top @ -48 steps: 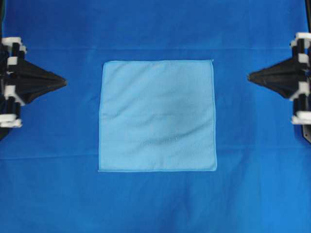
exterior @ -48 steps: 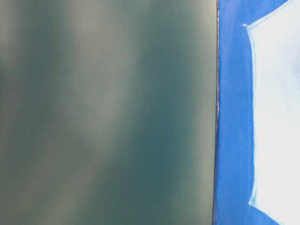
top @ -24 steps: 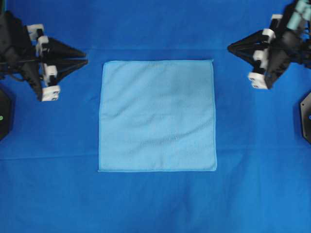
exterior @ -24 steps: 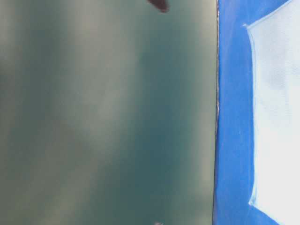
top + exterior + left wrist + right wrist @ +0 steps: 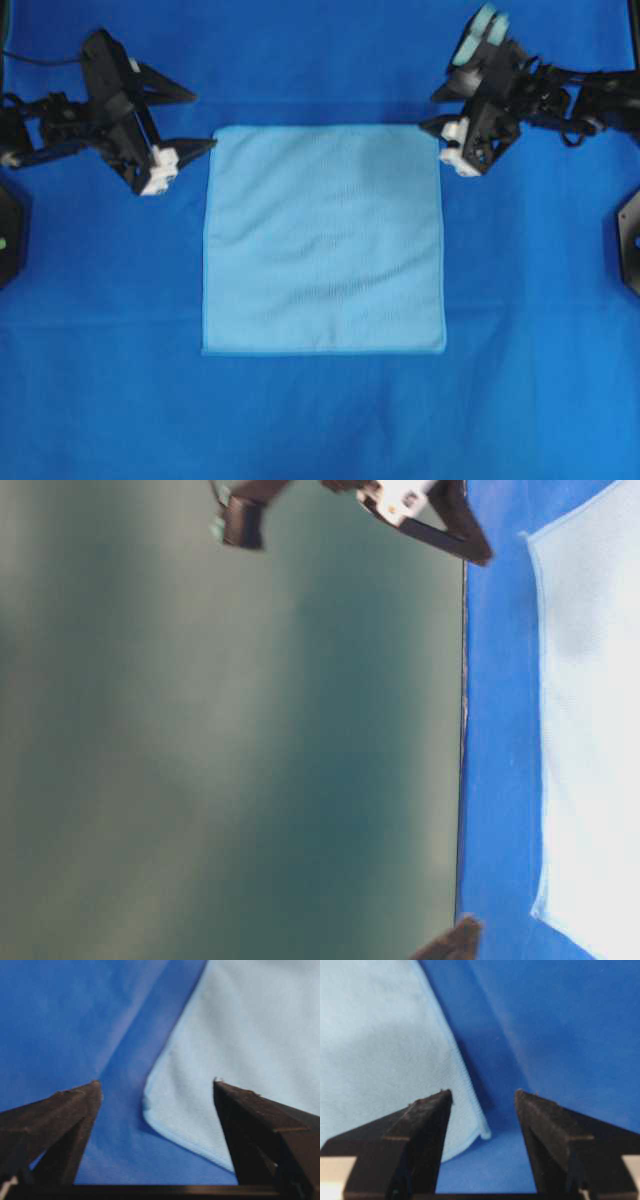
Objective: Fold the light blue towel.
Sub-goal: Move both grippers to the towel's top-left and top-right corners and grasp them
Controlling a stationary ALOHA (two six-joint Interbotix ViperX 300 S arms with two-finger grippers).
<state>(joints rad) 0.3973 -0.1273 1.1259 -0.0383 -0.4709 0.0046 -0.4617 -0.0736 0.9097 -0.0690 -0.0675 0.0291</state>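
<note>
towel [image 5: 324,238] flat at mid-desk [image 5: 320,420], unfolded. left pincer [image 5: 190,121] and right pincer [image 5: 437,110], both spread, flank its two far corners, apparently placed to pinch them for folding.

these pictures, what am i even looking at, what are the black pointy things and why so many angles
It is a two-armed robot at a table. The black pointy things are its grippers, two-fingered claws. From overhead you see the left gripper and the right gripper, each near a far corner of a light blue towel lying flat and unfolded on a darker blue table cover. The side picture is a low camera at table level, turned sideways and mostly blurred background. The last two come from cameras on each wrist, looking out between the fingers: each shows open jaws with a towel corner just ahead. Nothing is held yet.
</note>
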